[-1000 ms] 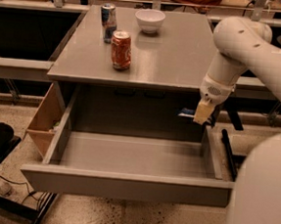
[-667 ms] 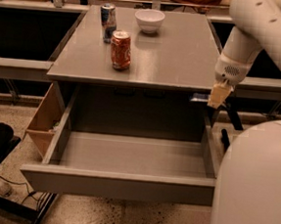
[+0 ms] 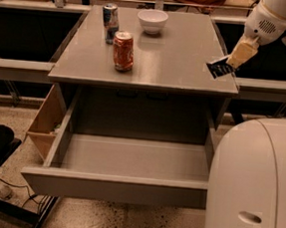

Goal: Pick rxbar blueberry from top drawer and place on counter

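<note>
My gripper [image 3: 233, 61] is at the right edge of the counter [image 3: 178, 59], a little above it. It is shut on the rxbar blueberry [image 3: 218, 68], a small dark-blue bar with white markings that sticks out to the left from the tan fingers [image 3: 242, 52]. The bar hangs over the counter's right front corner. The top drawer [image 3: 129, 162] below is pulled wide open and its grey floor shows nothing in it.
An orange soda can [image 3: 123, 51], a blue-and-silver can [image 3: 110, 23] and a white bowl [image 3: 152, 21] stand on the counter's left and back. A tan wooden compartment [image 3: 44, 125] hangs left of the drawer. The robot's white body [image 3: 256, 191] fills the lower right.
My gripper has risen with the bar from the drawer's right side up to the counter's right edge.
</note>
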Motion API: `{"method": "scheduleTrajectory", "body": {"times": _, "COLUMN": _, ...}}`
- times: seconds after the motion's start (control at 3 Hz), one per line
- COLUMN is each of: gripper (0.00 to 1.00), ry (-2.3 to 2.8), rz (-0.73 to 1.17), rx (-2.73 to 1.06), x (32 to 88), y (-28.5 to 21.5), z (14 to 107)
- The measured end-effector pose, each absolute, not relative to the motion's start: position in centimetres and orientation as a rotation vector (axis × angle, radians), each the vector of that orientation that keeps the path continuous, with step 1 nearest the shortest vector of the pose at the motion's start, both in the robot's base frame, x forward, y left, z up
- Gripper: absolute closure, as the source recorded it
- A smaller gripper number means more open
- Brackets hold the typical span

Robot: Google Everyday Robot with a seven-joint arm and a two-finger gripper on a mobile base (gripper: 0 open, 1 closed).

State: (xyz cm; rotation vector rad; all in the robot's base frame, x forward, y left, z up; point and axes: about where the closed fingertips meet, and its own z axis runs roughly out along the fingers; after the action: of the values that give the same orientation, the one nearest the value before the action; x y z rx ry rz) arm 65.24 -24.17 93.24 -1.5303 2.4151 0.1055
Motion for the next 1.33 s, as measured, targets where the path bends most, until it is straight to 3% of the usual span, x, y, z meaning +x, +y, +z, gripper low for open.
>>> {"method": "scheduleTrajectory", "body": {"times": 0.67, "gripper": 1.0, "ry": 2.204, "rz": 0.184, "rx": -1.386, "x": 68.0, "y": -19.1, "z": 99.8}}
{"method": "scheduleTrajectory", "body": {"times": 1.33, "gripper": 1.0, "ry": 2.152, "rz": 0.073, "rx": -1.205, "x": 75.0, "y": -12.1, "z": 100.7}}
